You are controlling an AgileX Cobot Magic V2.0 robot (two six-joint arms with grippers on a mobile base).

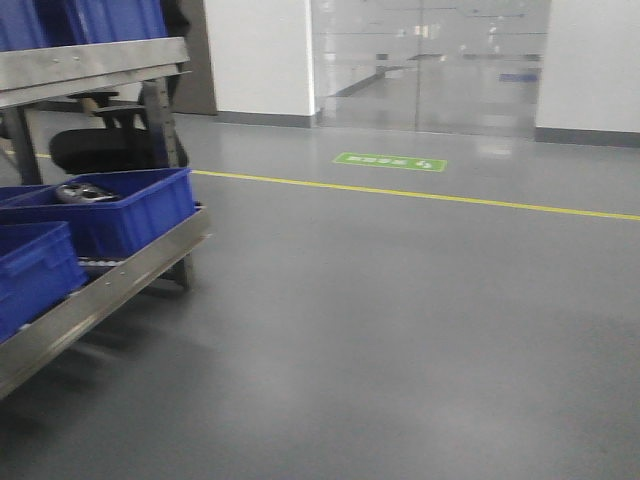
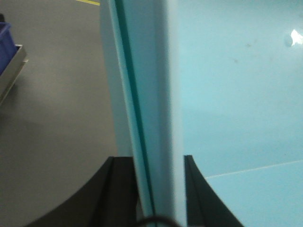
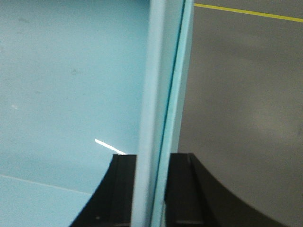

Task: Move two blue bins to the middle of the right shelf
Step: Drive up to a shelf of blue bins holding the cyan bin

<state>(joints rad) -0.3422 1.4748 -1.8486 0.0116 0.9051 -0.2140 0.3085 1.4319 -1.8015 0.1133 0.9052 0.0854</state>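
currently, a light-blue bin (image 2: pixel 236 94) is held from both sides. in the left wrist view its upright wall is clamped between the black fingers (image 2: pixel 118 198) of the left gripper (image 2: pixel 158 189), with the bin's inside seen toward 3 o'clock and grey floor toward 9 o'clock. in the right wrist view the opposite wall is pinched tight by the right gripper (image 3: pixel 151 184), the bin's inside lying toward 9 o'clock. in the front view a metal shelf rack (image 1: pixel 130 272) is seen at 9 o'clock, with dark blue bins (image 1: pixel 120 205) resting on its lower level. a yellow floor line (image 1: pixel 420 195) is seen running toward 3 o'clock, with a green floor marking (image 1: pixel 390 161) just beyond it.
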